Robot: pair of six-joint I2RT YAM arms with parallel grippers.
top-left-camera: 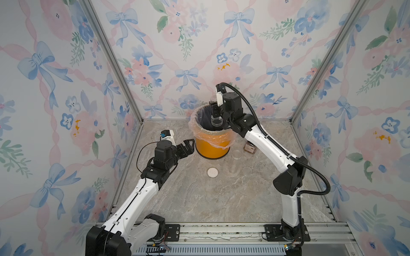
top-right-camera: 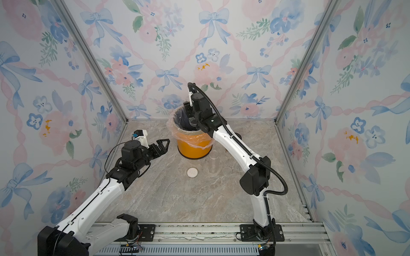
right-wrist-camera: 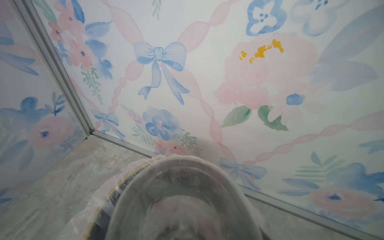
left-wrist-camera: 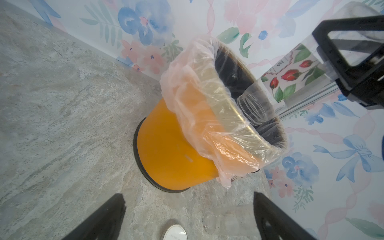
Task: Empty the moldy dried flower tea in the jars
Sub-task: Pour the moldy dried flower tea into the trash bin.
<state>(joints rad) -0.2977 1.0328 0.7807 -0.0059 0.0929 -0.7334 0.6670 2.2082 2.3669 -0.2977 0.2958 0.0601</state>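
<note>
A: The grey marble-look tabletop (top-left-camera: 199, 195) between the floral-papered walls (top-left-camera: 221, 44) is carrying everything. What is the right gripper (top-left-camera: 214, 110) doing?

B: It is pinching the clear squarish jar with the rose label (left-wrist-camera: 291, 81), holding it at the far side over the orange round bin with the thin plastic liner (top-left-camera: 211, 146). The jar's long axis is running steeply downward, with the mouth inside the rim. I am seeing no tea in it.

A: So where is the tea sitting?

B: A small clear jar of reddish-brown dried flower tea (top-left-camera: 250, 148) is standing just right of the bin, under the right forearm. The right arm is nearer, though it probably needs to lift clear of the rim first.

A: And the left gripper (top-left-camera: 189, 146)?

B: It is hanging spread wide just left of the bin, holding nothing. Nearer us the tabletop is lying open, apart from a white round lid (top-left-camera: 212, 172) and a clear empty cup.
</note>
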